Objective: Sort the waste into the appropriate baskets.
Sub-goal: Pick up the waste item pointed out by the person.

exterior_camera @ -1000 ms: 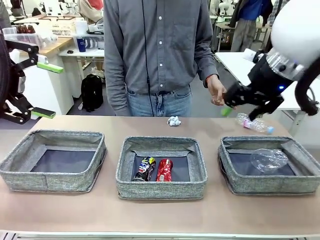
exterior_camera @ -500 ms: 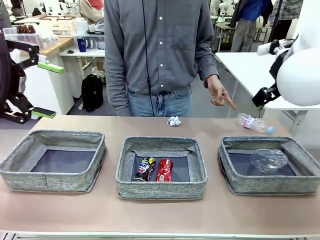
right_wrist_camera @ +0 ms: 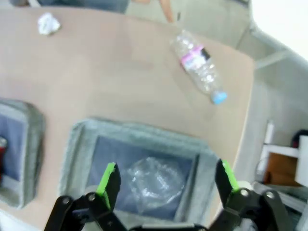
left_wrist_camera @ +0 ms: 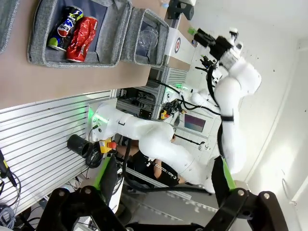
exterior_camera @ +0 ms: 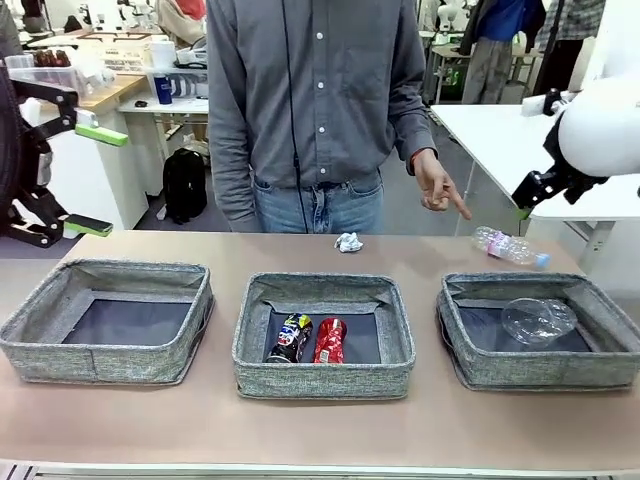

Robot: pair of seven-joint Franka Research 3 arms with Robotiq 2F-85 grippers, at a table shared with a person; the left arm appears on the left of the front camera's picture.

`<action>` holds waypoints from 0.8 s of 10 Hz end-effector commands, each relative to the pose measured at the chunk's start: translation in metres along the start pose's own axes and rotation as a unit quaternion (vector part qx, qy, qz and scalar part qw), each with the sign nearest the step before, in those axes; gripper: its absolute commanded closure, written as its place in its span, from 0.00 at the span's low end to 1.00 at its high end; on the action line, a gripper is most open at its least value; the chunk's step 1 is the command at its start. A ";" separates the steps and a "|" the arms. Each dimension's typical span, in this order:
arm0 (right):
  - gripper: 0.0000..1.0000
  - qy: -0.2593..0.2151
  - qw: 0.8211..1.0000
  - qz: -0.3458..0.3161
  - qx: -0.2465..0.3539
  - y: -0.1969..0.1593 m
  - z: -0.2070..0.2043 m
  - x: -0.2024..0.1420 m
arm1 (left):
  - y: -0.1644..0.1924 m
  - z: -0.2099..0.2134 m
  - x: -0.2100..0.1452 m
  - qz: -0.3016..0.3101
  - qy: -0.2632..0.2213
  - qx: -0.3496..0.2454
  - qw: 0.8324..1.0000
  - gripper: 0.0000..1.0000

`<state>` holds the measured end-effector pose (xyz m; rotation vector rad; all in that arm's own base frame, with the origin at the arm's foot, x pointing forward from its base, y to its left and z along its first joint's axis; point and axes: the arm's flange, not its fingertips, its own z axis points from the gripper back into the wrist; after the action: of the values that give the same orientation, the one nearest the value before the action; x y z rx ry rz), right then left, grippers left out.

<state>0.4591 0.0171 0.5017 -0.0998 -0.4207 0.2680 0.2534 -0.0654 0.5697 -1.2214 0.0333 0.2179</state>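
Hovering above the right basket (right_wrist_camera: 139, 129), right gripper (right_wrist_camera: 167, 179) gapes wide, empty; inside lies what is probably a crushed bottle (right_wrist_camera: 156, 182). At far left, left gripper (exterior_camera: 116, 184) gapes wide, empty too.

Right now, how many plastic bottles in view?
2. A crushed clear bottle lies in the right basket; a labelled bottle lies on the table just beyond that basket. None looks hidden.

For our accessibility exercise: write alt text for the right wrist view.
The right gripper, black with green pads, hangs open above a grey woven-fabric basket holding a crumpled clear plastic bottle; another clear bottle lies on the brown table beyond.
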 end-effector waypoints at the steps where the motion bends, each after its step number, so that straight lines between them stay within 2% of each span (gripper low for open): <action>1: 0.00 0.049 0.996 0.065 0.025 -0.032 -0.047 0.060 | 0.001 -0.003 -0.001 -0.010 0.002 -0.011 1.000 0.00; 2: 0.00 0.033 0.991 0.114 0.061 -0.051 -0.085 0.078 | 0.001 -0.003 -0.001 -0.010 0.002 -0.011 1.000 0.00; 3: 0.00 0.018 0.990 0.118 0.078 -0.069 -0.124 0.090 | 0.001 -0.003 -0.001 -0.010 0.002 -0.011 1.000 0.00; 5: 0.00 0.029 0.987 0.135 0.080 -0.081 -0.174 0.092 | 0.001 -0.003 -0.001 -0.010 0.002 -0.011 1.000 0.00; 8: 0.00 0.028 0.992 0.103 0.070 -0.095 -0.225 0.086 | 0.001 -0.003 -0.001 -0.010 0.002 -0.011 1.000 0.00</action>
<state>0.6449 -0.0573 0.3428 -0.0077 -0.2987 0.5084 0.2537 -0.0654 0.5695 -1.2216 0.0341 0.2183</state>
